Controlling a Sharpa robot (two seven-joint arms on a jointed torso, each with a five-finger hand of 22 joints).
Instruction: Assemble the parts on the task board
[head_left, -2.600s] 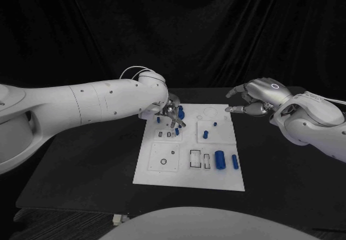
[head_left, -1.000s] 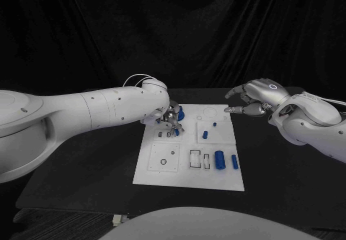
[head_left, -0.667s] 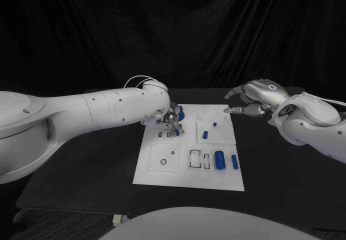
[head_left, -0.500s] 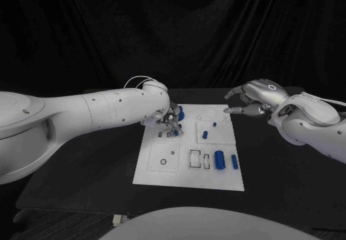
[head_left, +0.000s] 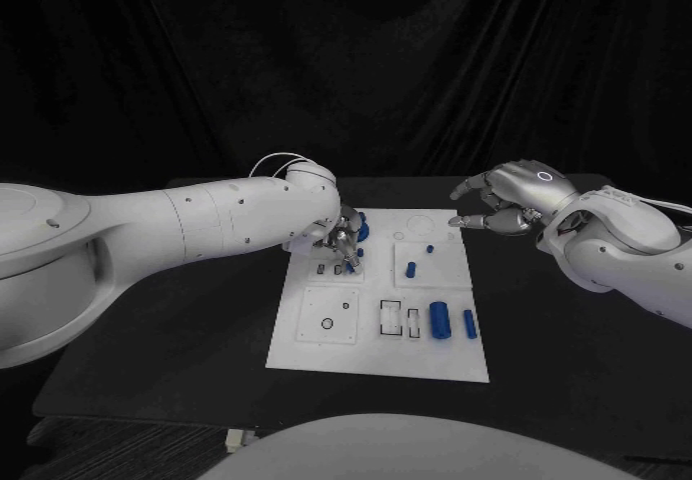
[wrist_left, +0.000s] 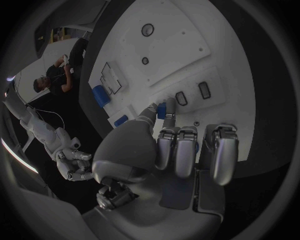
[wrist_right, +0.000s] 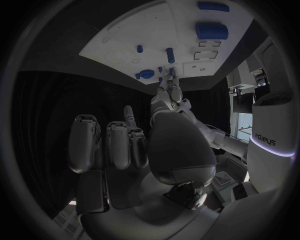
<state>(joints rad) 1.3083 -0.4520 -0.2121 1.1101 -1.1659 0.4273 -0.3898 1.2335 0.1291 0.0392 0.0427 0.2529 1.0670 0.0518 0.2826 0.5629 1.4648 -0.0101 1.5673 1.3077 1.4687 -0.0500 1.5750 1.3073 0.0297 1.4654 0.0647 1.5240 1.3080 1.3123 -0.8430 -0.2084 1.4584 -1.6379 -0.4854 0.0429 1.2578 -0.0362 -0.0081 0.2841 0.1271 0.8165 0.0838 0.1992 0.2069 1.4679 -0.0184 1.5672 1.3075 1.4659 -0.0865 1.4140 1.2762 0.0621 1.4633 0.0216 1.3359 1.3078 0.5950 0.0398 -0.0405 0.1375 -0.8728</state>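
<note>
Over the task board (head_left: 378, 345), left hand (head_left: 340, 238) still pinches a blue part (wrist_left: 165, 109), barely lower.

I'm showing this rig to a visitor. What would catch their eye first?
The white task board in the middle of the black table, dotted with small blue parts. Then the left hand over the board's far left corner, pinching a blue part, and the right hand hovering off the far right corner, holding nothing.

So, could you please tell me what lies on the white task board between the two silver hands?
In the head view, between the left hand and right hand, the white task board carries a small blue peg.
</note>
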